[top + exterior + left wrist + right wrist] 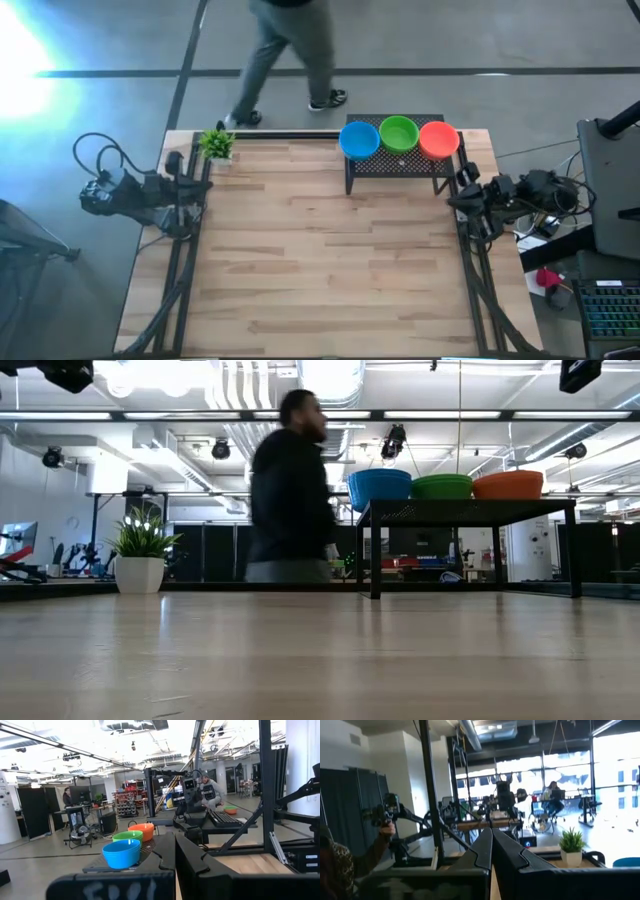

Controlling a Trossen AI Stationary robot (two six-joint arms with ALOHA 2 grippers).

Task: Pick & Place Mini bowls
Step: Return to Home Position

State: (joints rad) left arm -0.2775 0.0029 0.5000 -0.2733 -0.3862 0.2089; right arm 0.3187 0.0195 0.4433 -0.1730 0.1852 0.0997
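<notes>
The mini bowls stand in a row on a low black mesh stand [400,165] at the table's far right: blue [359,139], green [398,132] and orange-red [438,138]. The low view shows them on the stand's top [470,510]. In the left wrist view the blue one [121,854] shows layered rims, like nested bowls. My left gripper [175,842] is drawn back at the table's left edge [198,192], shut and empty. My right gripper [491,835] is drawn back at the right edge [462,196], just near of the stand, shut and empty.
A small potted plant [216,145] stands at the far left corner. A person [290,50] walks past behind the table's far edge. Black frame rails run along both sides of the table. The wooden top [320,260] between the arms is bare.
</notes>
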